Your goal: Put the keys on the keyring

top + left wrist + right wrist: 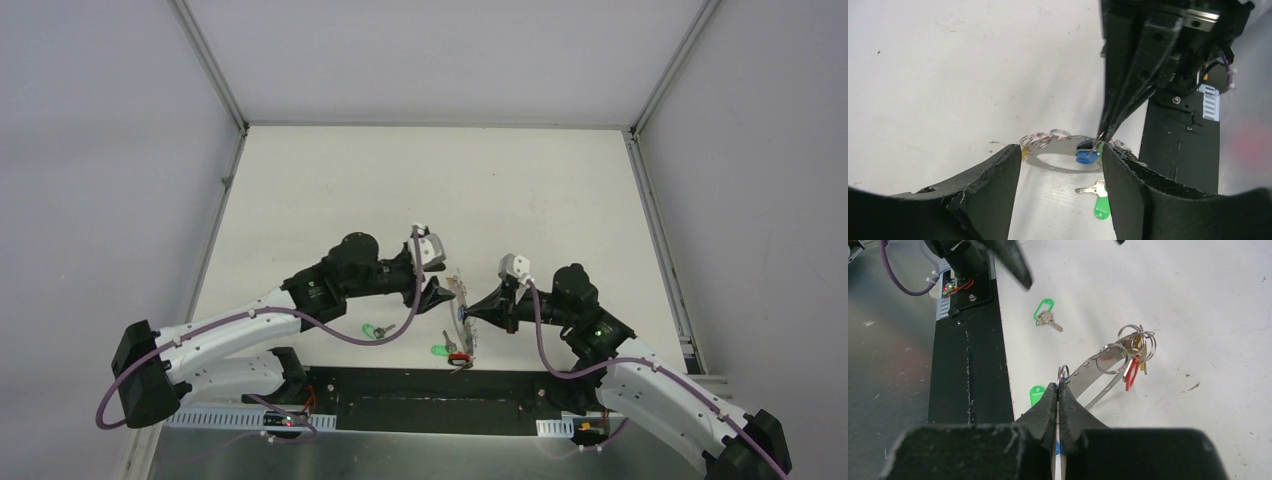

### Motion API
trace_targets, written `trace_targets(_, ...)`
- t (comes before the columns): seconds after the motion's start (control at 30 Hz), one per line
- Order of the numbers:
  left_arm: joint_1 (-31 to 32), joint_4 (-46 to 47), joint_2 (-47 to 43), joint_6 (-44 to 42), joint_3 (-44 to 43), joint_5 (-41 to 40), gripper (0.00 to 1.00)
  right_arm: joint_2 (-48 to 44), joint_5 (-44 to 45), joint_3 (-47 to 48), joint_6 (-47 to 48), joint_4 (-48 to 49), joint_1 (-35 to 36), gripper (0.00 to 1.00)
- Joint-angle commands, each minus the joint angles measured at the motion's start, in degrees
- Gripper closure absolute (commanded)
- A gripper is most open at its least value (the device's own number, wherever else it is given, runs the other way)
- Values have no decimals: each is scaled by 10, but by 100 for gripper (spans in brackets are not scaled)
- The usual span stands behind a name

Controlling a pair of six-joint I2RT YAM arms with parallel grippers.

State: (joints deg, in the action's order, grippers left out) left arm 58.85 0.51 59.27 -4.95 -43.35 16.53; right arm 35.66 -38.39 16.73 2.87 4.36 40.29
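The keyring (1058, 165) is a flat grey metal loop carrying small split rings (1135, 342) with a red tag (1132, 374). It stands tilted between the two grippers (463, 325). My right gripper (1058, 386) is shut on the blue-tagged key (1087, 156) at the loop's near end, and a small ring pokes out above its fingertips. My left gripper (1062, 150) is open just short of the loop's far end, with nothing between its fingers (998, 175). One green-tagged key (1045, 315) lies on the table to the left (372, 330). A second green-tagged key (1100, 200) lies below the loop (438, 352).
A black strip (400, 385) runs along the table's near edge between the arm bases. A red tag (458, 357) hangs at the loop's low end beside it. Metal frame rails (215, 80) border the white table (440, 180) at left, right and back.
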Motion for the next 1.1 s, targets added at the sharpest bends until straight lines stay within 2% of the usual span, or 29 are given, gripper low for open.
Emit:
trace_targets(0.0,-75,110,-45,106,62,121,39,-14,-3,18,-7,26,2,100)
trace_targets(0.1,-114,191,-55,153,116,201,41,-14,-6,21,-9,28,2,100)
trace_targets(0.2,-132,319,-43,201,171,261,45,-12,-15,27,-11,28,2,100)
trace_targets(0.3,-132,437,-17,206,208,296,48,-10,-22,30,-12,28,2,100)
trace_targets(0.4,-131,502,10,184,221,305,51,-7,-27,31,-14,27,2,100)
trace_targets(0.53,-121,501,42,137,209,314,54,-7,-29,30,-15,28,2,100)
trace_targets(0.77,-96,478,95,104,186,319,67,-5,-27,29,-15,30,3,100)
trace_targets(1.07,-69,499,131,95,187,281,66,0,-30,30,-17,36,2,100)
